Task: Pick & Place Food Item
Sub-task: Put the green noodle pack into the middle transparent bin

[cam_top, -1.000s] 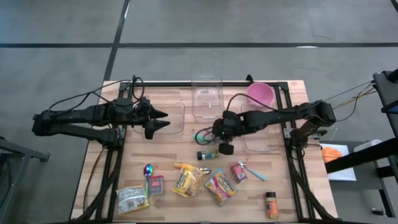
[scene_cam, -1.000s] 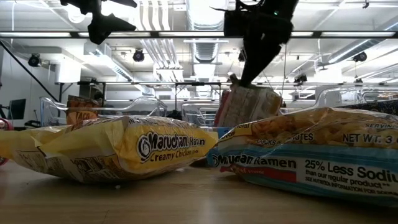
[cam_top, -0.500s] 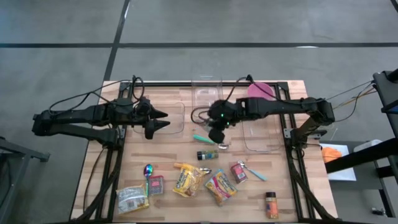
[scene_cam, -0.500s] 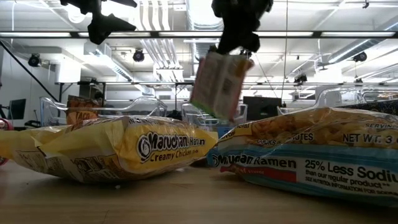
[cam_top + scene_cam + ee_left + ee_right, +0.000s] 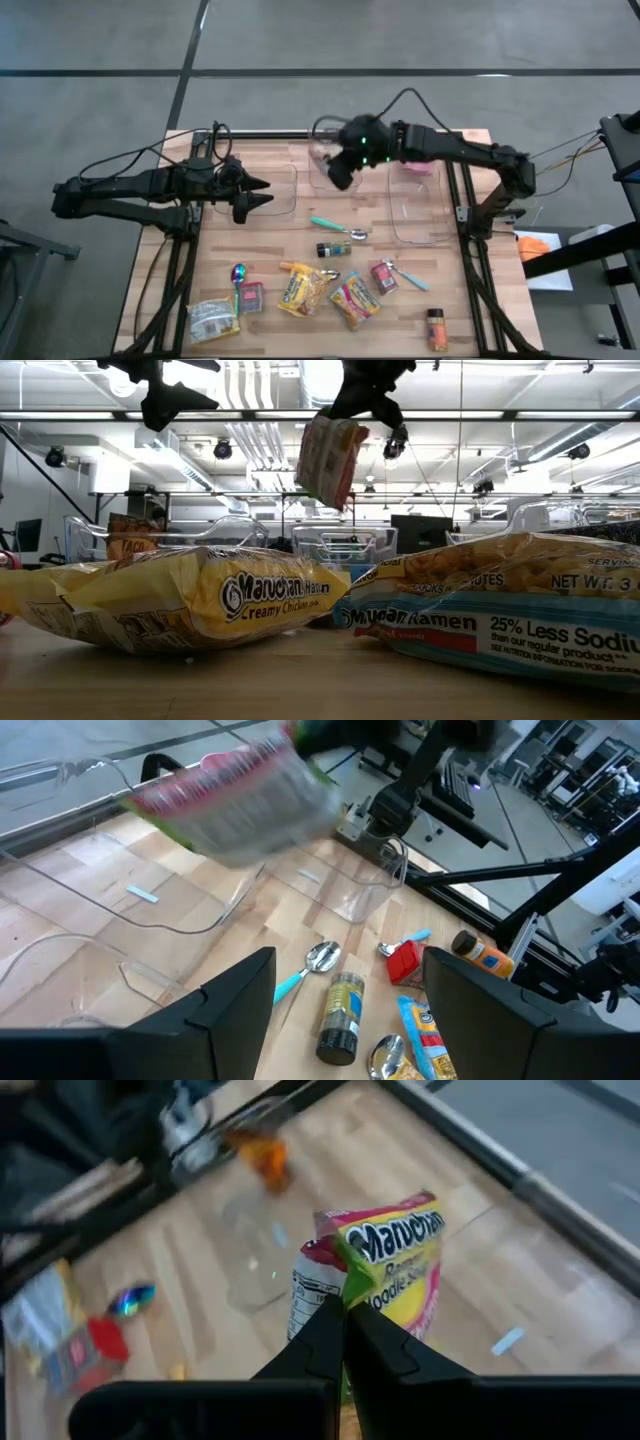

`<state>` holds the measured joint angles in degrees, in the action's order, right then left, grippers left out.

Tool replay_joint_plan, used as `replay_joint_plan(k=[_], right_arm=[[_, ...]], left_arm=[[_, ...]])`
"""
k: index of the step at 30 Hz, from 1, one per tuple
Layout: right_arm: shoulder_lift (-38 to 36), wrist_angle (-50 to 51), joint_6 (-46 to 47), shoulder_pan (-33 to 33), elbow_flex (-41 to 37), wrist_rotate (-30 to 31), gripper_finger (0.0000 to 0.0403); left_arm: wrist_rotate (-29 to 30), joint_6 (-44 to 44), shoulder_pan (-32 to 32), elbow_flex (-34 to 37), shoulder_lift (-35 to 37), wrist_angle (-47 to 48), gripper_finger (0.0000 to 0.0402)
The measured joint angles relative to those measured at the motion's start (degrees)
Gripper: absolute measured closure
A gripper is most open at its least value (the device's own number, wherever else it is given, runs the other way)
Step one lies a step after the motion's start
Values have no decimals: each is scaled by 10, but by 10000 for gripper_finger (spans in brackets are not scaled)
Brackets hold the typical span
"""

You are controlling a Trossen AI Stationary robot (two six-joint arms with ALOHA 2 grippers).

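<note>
A pink and green Maruchan ramen packet (image 5: 385, 1270) hangs in the air from my shut right gripper (image 5: 340, 168), above the middle clear container (image 5: 333, 140) at the table's far side. The low view shows the packet (image 5: 328, 458) tilted below my right gripper (image 5: 365, 400); the left wrist view shows the packet (image 5: 235, 805) blurred. My left gripper (image 5: 258, 192) waits open over the left clear container (image 5: 285, 190), holding nothing. My right gripper pinches the ramen packet's upper end (image 5: 335, 1295) between its two fingers, which slant down from the table's right. The packet is lifted clear of table and container and hangs tilted below the fingers, its free end (image 5: 320, 490) lowest.
A third clear container (image 5: 420, 215) and a pink bowl (image 5: 420, 168) lie at the right. A teal spoon (image 5: 335, 227), a spice bottle (image 5: 332, 249), ramen packets (image 5: 305, 288), a red packet (image 5: 384, 277) and an orange-capped bottle (image 5: 437, 330) lie nearer the front edge.
My right gripper has risen and swung toward the table's far edge and left, rolling as it went. The ramen packet has gone with it from low over the table's middle to high above the middle clear container.
</note>
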<state>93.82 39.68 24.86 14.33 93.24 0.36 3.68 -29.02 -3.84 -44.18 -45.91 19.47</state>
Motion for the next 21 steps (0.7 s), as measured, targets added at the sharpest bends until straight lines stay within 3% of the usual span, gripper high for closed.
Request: replay_joint_plan(k=[8, 21], right_arm=[[42, -18, 50, 104, 4, -64, 395], [215, 9, 103, 158, 123, -77, 395]], left_arm=[[0, 0, 0, 0, 0, -4, 144], [0, -5, 0, 0, 0, -4, 144]])
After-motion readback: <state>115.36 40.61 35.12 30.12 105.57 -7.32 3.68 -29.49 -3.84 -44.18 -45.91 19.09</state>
